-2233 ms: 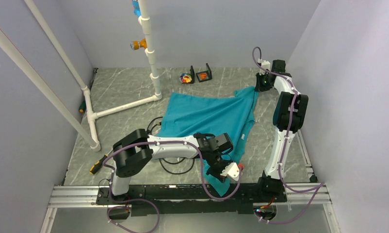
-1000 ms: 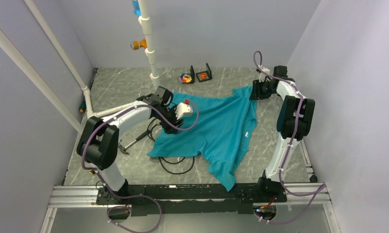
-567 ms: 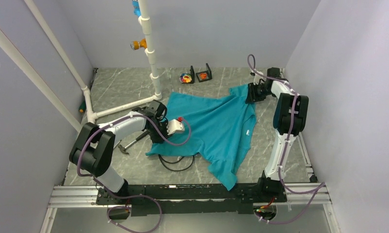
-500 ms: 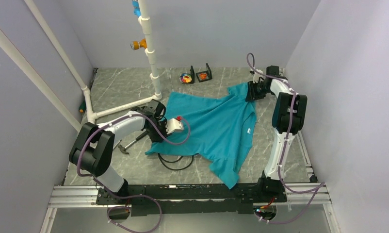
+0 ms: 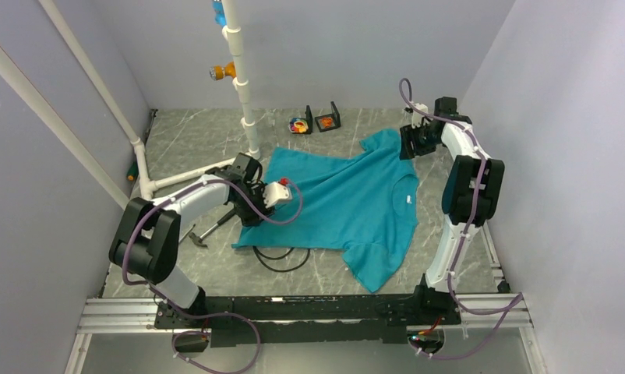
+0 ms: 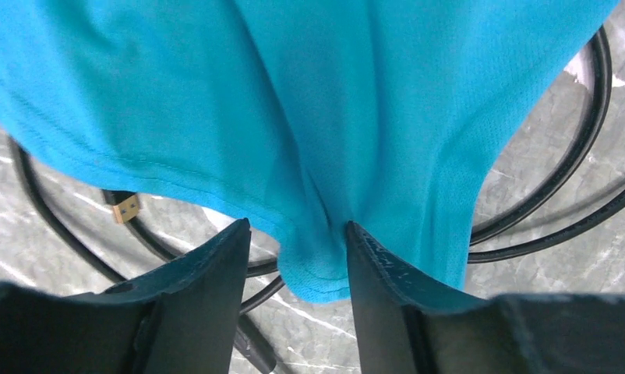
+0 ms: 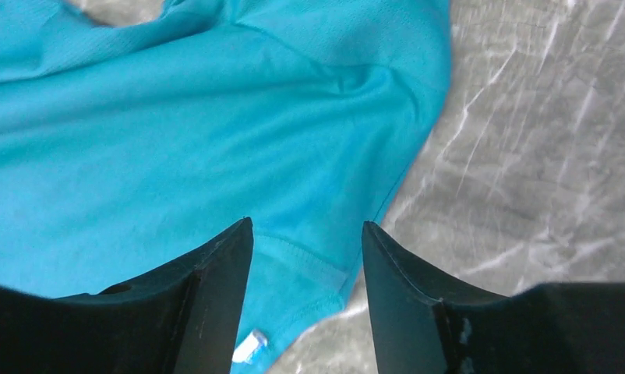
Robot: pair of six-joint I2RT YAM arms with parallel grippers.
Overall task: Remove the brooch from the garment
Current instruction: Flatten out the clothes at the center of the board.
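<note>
- Grey marbled table [image 5: 192,140] enclosed by plain pale walls; a white pipe frame [image 5: 243,93] stands at the far left.
- Shirt [image 5: 340,202]: teal, short-sleeved, spread nearly flat across the middle of the table. The neck opening faces the right arm, with a white label [image 5: 407,201] at it. One sleeve points to the near edge, the other lies at the far right.
- Brooch: cannot be made out on the shirt in any view.
- Left gripper [image 6: 298,234]: lowered over the left edge of the shirt. Jaws stand partly apart and straddle a raised fold of the hem. The cloth meets one finger [image 6: 379,280], and a gap shows beside the other. The fold is not pinched.
- Right gripper [image 7: 305,230]: positioned over the far right sleeve. Jaws stand apart, with stitched hem and bare table between them. Nothing is clamped. A small white tag [image 7: 252,344] shows at the hem edge between the fingers.
- Black cable [image 5: 282,261]: looped on the table, running partly beneath the near left edge of the shirt.
- Small multicoloured piece [image 5: 298,125]: in an open black holder at the far edge of the table, apart from the shirt.
</note>
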